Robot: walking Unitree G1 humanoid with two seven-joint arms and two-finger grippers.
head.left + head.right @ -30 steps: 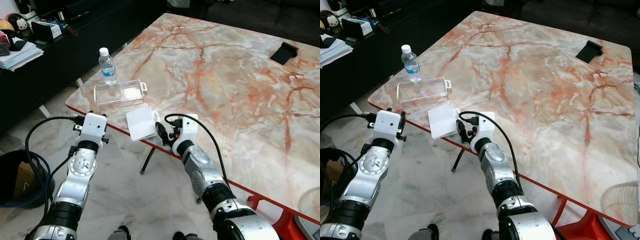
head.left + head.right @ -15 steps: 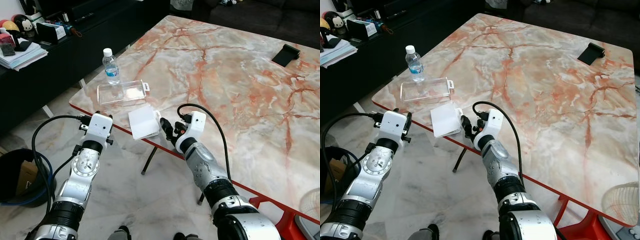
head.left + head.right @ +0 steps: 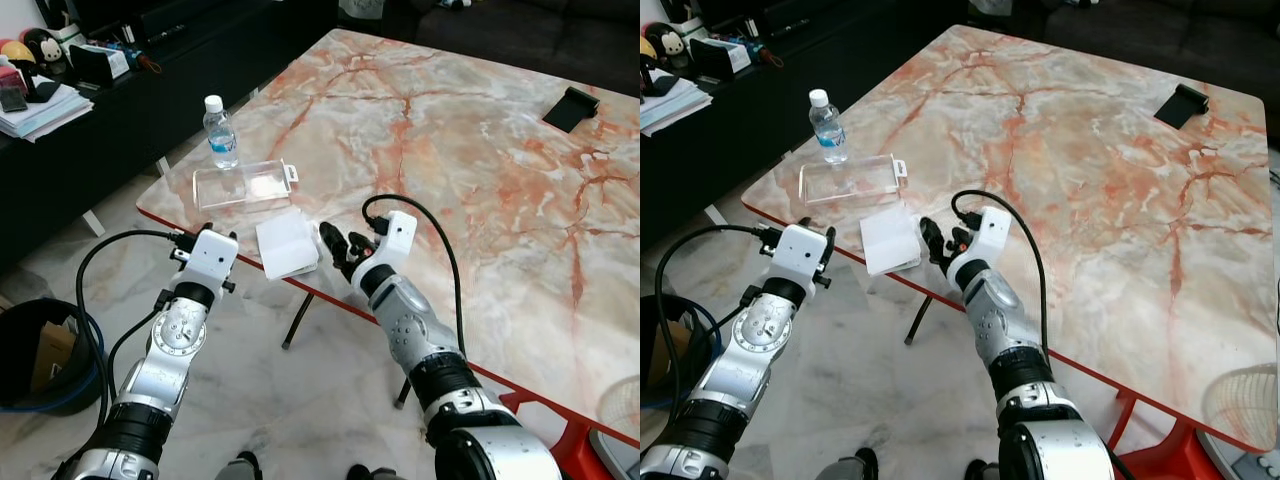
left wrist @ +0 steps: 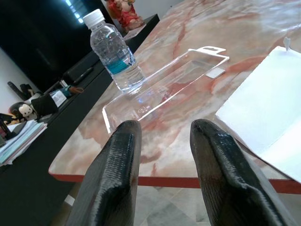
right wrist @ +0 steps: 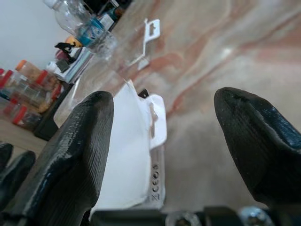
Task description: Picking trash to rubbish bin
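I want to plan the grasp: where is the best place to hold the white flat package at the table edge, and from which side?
Probably the near edge of the white flat package, the part at the table rim. It lies flat, so a finger likely fits only underneath there. The right gripper is open beside it and could come from the robot's side.

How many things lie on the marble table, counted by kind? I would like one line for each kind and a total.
Clear plastic water bottle with white cap: 1
Clear plastic blister package: 1
White flat plastic package: 1
Black rectangular object at the far corner: 1
Total: 4
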